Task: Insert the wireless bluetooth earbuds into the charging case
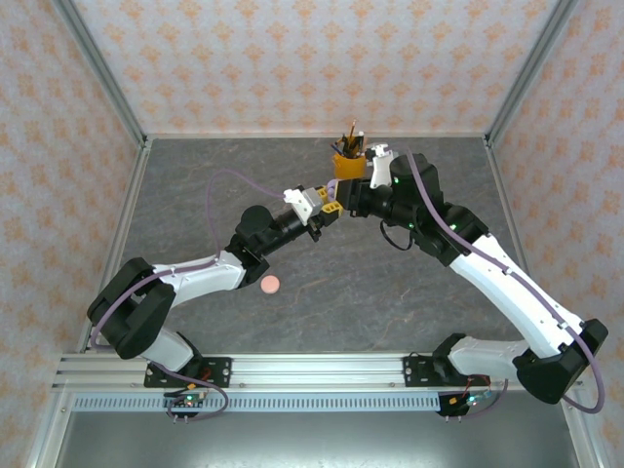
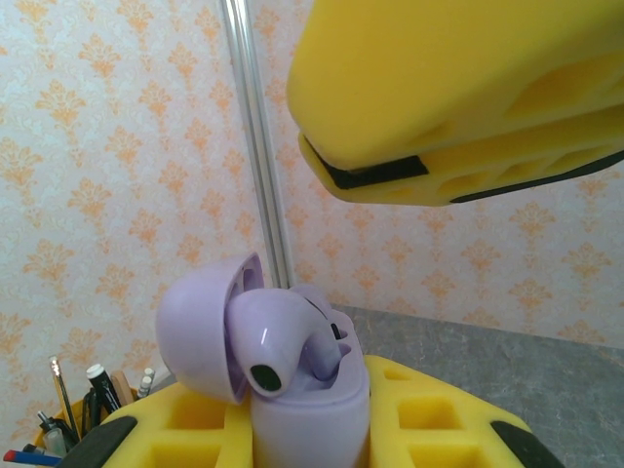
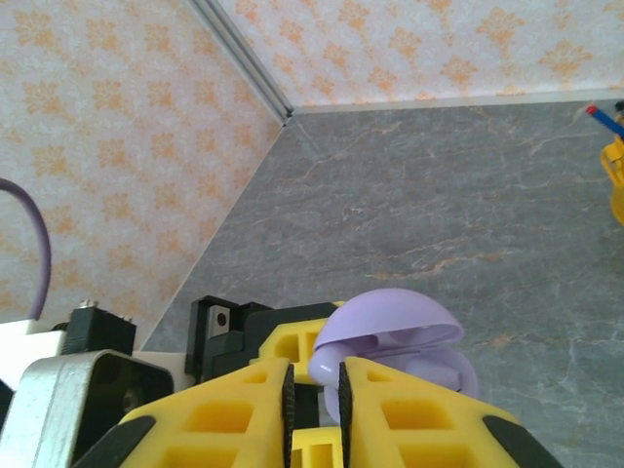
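from above, the two arms meet over the middle of the grey stone-patterned table (image 1: 195, 195), so that one can steady the work while the other places into it. the left gripper (image 1: 328, 210) and the right gripper (image 1: 343, 198) sit just beside each other, near the orange cup of pens (image 1: 349, 164). a small pink disc (image 1: 270, 284) lies on the table well apart from them, beside the left arm, probably a second case waiting its turn

in the left wrist view, the left gripper's yellow fingers (image 2: 439, 419) pinch a lilac round plastic charging case (image 2: 312, 424) by its lower half, which leaves the hinged lid (image 2: 200, 327) free to stand open at the left. a lilac stemmed plastic earbud (image 2: 276, 343) rests in the open case, its rounded head raised and its stem pointing down into the well. it looks leaned in rather than fully seated, though i cannot tell for sure. the right gripper hangs just above it, clear of the earbud, fingers pressed nearly together

in the right wrist view, the right gripper's yellow fingers (image 3: 390, 409) stand almost touching, with a thin slit between the black pads and nothing i can see held there. the open lilac case sits just beyond the tips. closed fingers would suit pushing the earbud down into its well, which i judge to be the step in hand
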Controlling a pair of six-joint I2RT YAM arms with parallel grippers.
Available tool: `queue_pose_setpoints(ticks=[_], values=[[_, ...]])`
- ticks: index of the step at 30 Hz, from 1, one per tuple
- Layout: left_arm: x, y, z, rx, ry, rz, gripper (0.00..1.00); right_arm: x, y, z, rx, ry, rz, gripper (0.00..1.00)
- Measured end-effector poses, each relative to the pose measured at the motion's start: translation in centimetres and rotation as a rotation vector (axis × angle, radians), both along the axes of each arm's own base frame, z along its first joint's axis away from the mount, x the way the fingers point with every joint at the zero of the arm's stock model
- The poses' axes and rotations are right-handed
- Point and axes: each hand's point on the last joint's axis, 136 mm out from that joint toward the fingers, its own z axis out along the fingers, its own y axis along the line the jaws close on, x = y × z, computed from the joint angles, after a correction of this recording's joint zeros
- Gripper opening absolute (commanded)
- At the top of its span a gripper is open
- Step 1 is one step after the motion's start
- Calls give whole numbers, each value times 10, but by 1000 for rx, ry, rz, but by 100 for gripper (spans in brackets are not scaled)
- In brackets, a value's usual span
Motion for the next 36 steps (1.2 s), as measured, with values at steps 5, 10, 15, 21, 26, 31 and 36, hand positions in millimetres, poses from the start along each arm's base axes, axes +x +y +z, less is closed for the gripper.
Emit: queue_pose_setpoints(ticks=[5,10,15,21,26,31,36], values=[[2,-2,-7,9,13,0,0,-3,8,-2,25,27,34,21],[3,-2,-8,9,18,-1,0,2,20,-16,22,73,57,21],[3,-2,-8,9,18,-1,0,2,24,-21,19,90,67,21],[3,-2,-8,9,18,-1,0,4,23,-22,12,87,54,20],[3,-2,-8,9,18,-1,0,8,20,-23,2,79,26,20],[3,-2,-8,9,18,0,0,11,16,-23,-9,70,1,20],[3,-2,-8,9,18,0,0,12,14,-26,-20,77,-11,20]])
